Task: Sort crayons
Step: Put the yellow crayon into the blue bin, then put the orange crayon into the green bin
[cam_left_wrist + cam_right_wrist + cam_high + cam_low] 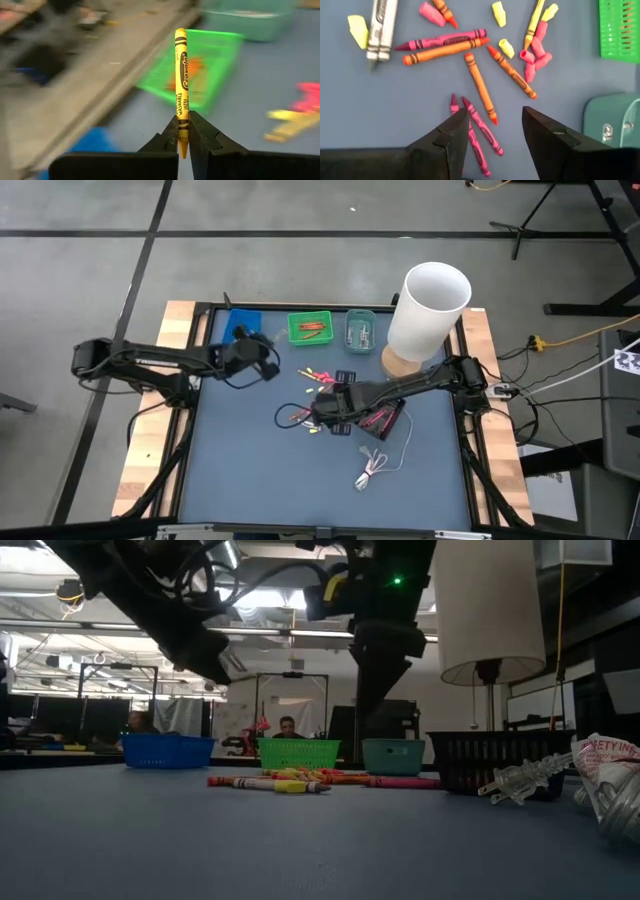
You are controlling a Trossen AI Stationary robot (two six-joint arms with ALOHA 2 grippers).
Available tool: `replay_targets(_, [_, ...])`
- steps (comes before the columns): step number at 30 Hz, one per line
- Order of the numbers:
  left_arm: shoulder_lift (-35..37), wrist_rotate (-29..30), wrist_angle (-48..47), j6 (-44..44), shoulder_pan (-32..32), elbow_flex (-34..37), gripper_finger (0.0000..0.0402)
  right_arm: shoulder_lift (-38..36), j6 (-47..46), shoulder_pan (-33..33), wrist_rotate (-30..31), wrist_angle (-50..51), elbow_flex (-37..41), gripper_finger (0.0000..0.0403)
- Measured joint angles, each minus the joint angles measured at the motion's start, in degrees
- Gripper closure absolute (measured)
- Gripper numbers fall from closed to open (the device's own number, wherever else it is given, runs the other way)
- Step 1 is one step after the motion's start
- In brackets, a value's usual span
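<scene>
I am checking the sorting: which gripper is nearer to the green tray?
Left. The left gripper, shut on a yellow crayon, is just beside the green tray. The right gripper hangs open over the loose crayons, farther away.

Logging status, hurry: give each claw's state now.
Left claw: shut on a yellow crayon.
Right claw: open, empty, above loose crayons.

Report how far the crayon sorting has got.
Done: a few orange crayons already lie in the green tray. In hand: the left gripper is shut on a yellow crayon near the trays. Left: the right gripper hovers open over a scatter of loose crayons on the mat.
</scene>
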State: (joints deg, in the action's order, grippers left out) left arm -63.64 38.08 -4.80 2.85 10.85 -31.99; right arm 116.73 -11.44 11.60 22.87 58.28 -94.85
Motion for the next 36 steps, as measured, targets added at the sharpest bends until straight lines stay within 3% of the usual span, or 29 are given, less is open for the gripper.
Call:
replay_targets(4, [2.09,8.91,-1.96,-1.88,3.79,-0.05,0.0398,0.02,0.00,-0.29,0.02,-2.36,0.00,0.0221])
replay_targets(8, [2.04,11.89,-6.59,-0.19,8.84,-0.04,0.0398,0.07,0.00,-0.51,0.16,-4.41,0.00,0.0221])
replay_targets(16, [0.94,10.26,-17.46,6.07,18.36,0.00,0.0398,0.11,0.52,-1.62,0.75,-5.80,0.02,0.0221])
replay_targets(20, [0.94,5.71,-17.46,6.05,20.81,0.00,0.0391,0.11,6.29,-2.40,0.91,-5.76,0.02,0.0221])
replay_targets(27, [0.94,2.03,-17.06,6.23,22.39,0.00,0.0353,0.11,14.25,-4.91,-0.80,-5.74,0.02,0.0221])
replay_targets(36, [0.94,-1.29,-17.03,6.23,22.41,0.00,0.0333,0.13,17.98,-11.65,-8.93,-5.70,0.02,0.0221])
